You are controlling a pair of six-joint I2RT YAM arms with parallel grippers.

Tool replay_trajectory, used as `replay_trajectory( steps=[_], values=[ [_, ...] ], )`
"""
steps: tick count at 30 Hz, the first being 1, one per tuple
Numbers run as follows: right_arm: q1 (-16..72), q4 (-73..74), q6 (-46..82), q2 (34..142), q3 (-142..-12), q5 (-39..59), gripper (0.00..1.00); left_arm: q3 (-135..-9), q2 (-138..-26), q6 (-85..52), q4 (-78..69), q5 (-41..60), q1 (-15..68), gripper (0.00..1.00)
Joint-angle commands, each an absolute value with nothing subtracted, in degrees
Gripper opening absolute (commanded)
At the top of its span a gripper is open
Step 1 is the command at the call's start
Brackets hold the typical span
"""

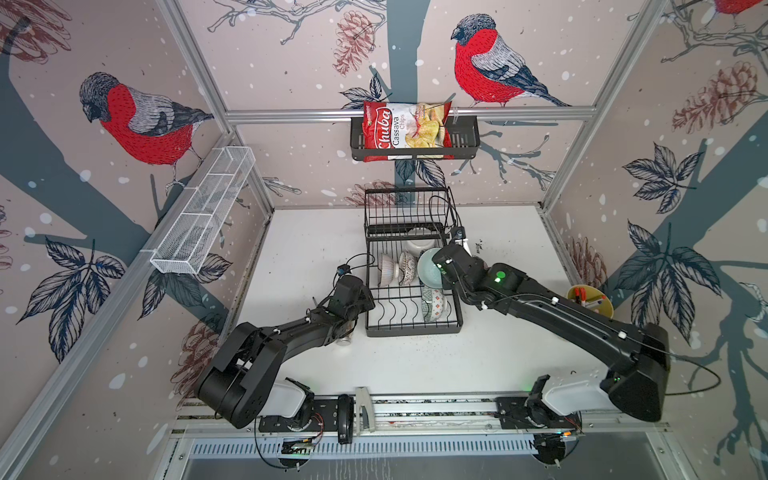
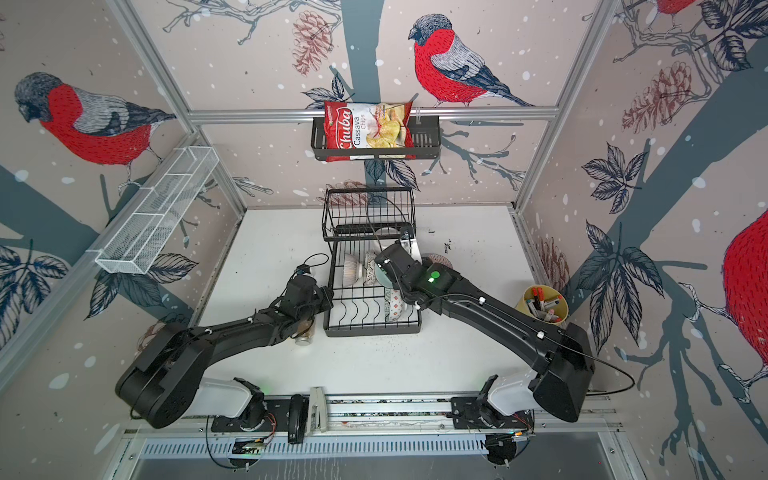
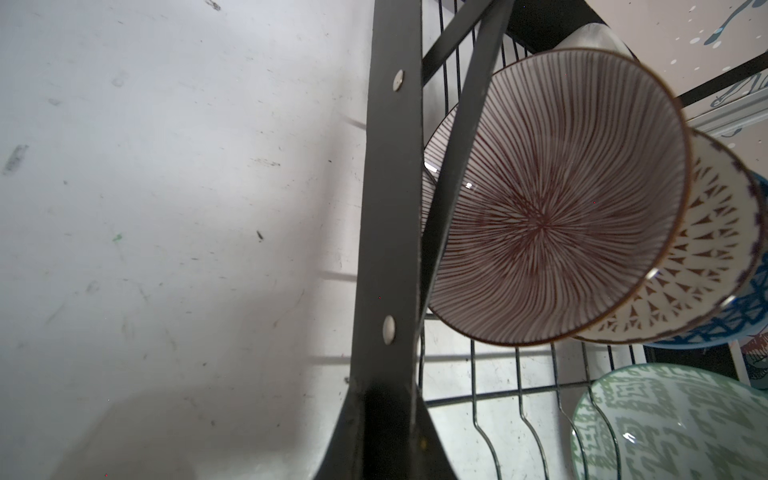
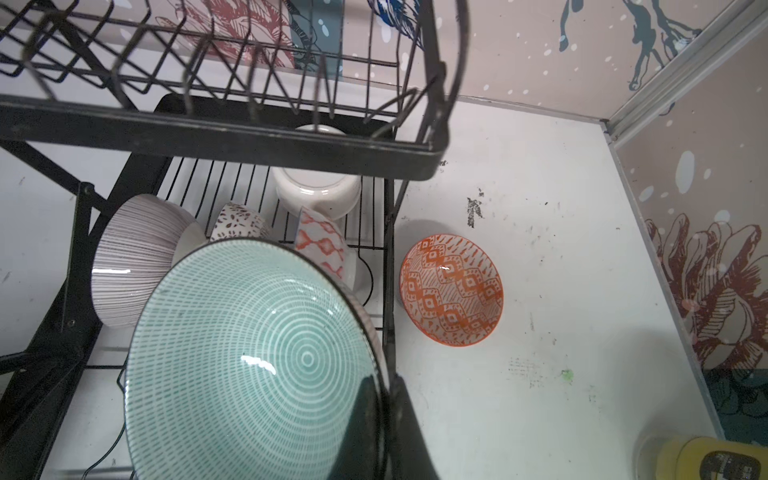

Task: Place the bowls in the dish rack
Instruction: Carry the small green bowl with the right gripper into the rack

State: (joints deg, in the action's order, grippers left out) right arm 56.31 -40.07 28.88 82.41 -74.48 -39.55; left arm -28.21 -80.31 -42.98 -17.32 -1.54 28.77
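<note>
The right tool [image 4: 384, 401], clamped narrow on the rim of the teal ring-patterned ceramic bowl [image 4: 249, 357], holds it tilted at 3 o'clock in the large black two-tier wire dish rack [image 1: 415, 331], whose 9 o'clock bar the left tool [image 3: 380, 409] grips.

Walls [image 1: 266, 83] papered in pale pink, printed with red bullfinches, pinecones and grey-blue branches. Aluminium frame rails [image 1: 291, 115] at the joints. White surface [image 1: 307, 232] scuffed, speckled with dark marks.

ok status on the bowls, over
left gripper shut on dish rack frame. right gripper shut on teal bowl, over the rack. orange bowl on table beside rack.
</note>
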Motion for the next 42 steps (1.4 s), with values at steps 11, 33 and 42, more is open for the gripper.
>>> replay_trajectory(
  steps=[11,33,42],
  values=[
    [65.0,-48.4,32.5,95.1,-82.8,-53.9,0.0,-29.0,-81.3,-49.7,-16.2,3.3,28.8,0.0],
    [69.3,-49.4,30.4,103.2,-84.0,-58.1,0.0,-28.3,-80.2,-47.8,-18.5,5.0,28.1,0.07],
    [68.8,-47.8,30.3,102.4,-83.1,-56.9,0.0,-28.6,-77.6,-46.9,-16.9,5.3,28.1,0.41]
  ],
)
